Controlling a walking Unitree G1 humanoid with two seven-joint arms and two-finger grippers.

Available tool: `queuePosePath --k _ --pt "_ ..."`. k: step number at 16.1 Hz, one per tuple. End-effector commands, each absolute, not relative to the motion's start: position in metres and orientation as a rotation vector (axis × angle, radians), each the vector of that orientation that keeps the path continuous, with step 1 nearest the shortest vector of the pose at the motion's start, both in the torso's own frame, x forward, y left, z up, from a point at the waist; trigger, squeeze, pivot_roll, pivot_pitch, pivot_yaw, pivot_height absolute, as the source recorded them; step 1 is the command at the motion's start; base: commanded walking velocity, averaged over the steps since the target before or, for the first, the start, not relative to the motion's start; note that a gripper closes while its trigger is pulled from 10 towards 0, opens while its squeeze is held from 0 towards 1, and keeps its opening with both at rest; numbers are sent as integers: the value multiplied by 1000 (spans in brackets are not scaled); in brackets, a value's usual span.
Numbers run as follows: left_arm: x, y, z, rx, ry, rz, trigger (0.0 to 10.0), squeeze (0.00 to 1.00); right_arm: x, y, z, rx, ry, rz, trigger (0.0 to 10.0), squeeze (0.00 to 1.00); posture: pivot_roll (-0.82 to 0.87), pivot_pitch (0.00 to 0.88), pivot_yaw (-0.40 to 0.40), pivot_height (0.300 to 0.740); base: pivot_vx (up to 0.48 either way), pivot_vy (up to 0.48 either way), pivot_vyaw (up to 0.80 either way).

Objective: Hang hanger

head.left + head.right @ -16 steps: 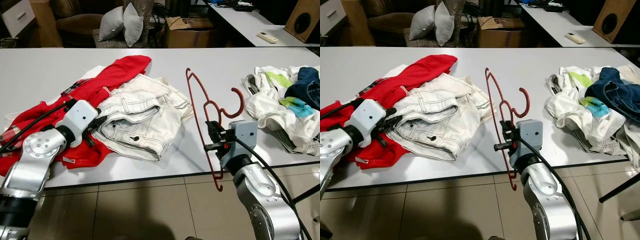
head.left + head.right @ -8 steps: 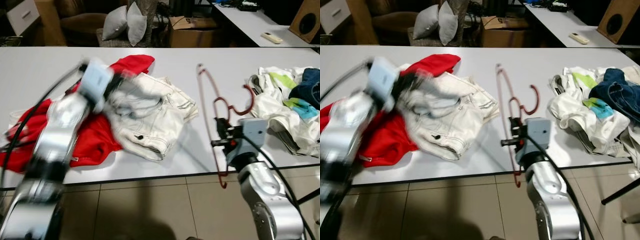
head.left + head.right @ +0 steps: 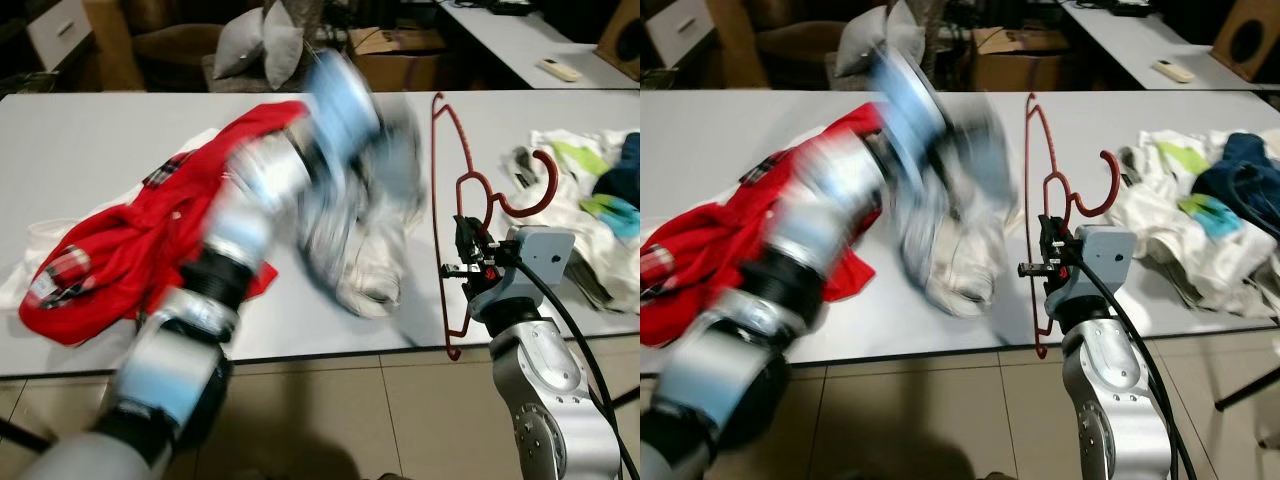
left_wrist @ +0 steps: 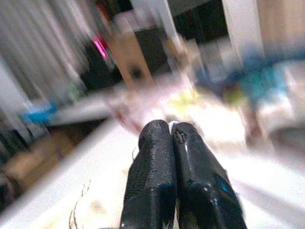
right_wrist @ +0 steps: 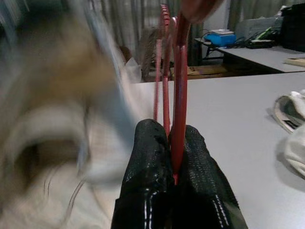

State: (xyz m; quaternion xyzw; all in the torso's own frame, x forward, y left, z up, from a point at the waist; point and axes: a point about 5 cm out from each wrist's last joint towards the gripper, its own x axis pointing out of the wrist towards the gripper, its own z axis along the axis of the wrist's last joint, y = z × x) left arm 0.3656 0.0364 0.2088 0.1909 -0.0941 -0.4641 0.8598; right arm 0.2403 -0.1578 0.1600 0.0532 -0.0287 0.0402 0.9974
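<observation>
Lying crumpled on the white tabletop (image 3: 90,130), far left of the hanger: one soft red garment (image 3: 120,240) with a plaid-lined edge. Sweeping above the tabletop just right of that, heavily blurred: the left gripper (image 4: 178,186), its two black textured fingers pressed together with no gap, a thin pale edge showing at their tips, too blurred to identify. Bunching up directly left of the hanger: one pair of off-white denim jeans (image 3: 365,265), smeared by blur. Standing nearly upright over the tabletop's near edge: one thin red plastic hanger (image 3: 443,200), triangular with a curled hook pointing right. Clamping its lower frame between two black fingers: the right gripper (image 3: 468,262), narrowed tight on the hanger. Heaping right of the hanger: mixed white, green and blue clothes (image 3: 600,200).
</observation>
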Motion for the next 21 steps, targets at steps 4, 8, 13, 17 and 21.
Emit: queuePosePath --k 4,8,13,17,21 --pt "375 77 194 422 -118 -815 10000 1000 236 -162 164 117 -75 64 10000 0 -31 0 14 740 0 0 0" --pt "364 119 187 522 -70 -743 10000 1000 236 -161 163 114 -63 85 10000 0 -26 4 -9 740 0 0 0" --pt "326 117 176 209 29 -735 10000 1000 237 -166 164 100 -51 101 10000 0 -27 20 -23 740 0 0 0" --pt "312 114 174 60 68 -663 10000 1000 237 -164 164 102 -44 115 10000 0 -24 17 -37 740 0 0 0" --pt "311 107 178 -26 92 -636 10000 380 240 -161 166 98 -47 131 10000 0 -29 7 -35 740 0 0 0"
